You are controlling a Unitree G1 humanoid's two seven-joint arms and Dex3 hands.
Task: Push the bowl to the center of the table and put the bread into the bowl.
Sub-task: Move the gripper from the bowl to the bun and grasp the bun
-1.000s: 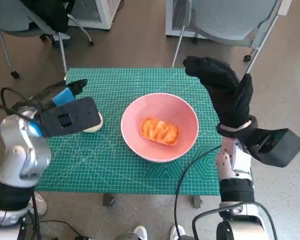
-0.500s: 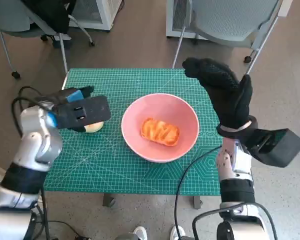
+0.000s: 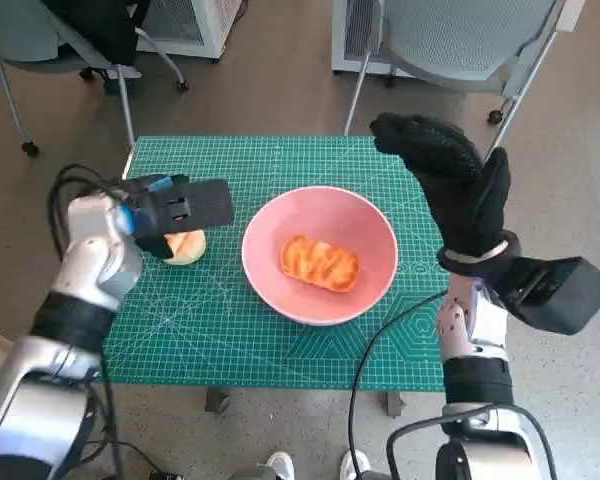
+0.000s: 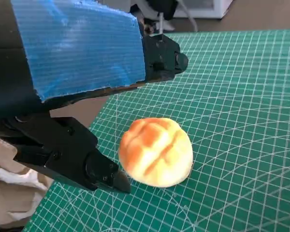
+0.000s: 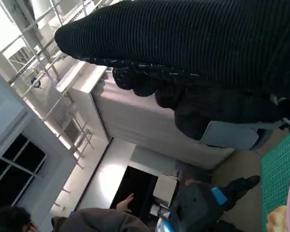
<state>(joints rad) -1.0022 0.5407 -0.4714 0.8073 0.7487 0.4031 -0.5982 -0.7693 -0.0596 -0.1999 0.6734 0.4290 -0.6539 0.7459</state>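
Left hand [image 4: 72, 96] hovers over bread [image 4: 155, 152], fingers astride.

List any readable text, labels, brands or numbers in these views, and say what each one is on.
None can be read.
Green cutting mat: printed grid lines only; no legible numbers or brand.
Blue tape on the left hand: blank.
Pink bowl, the bread inside it and the round bun: unmarked.
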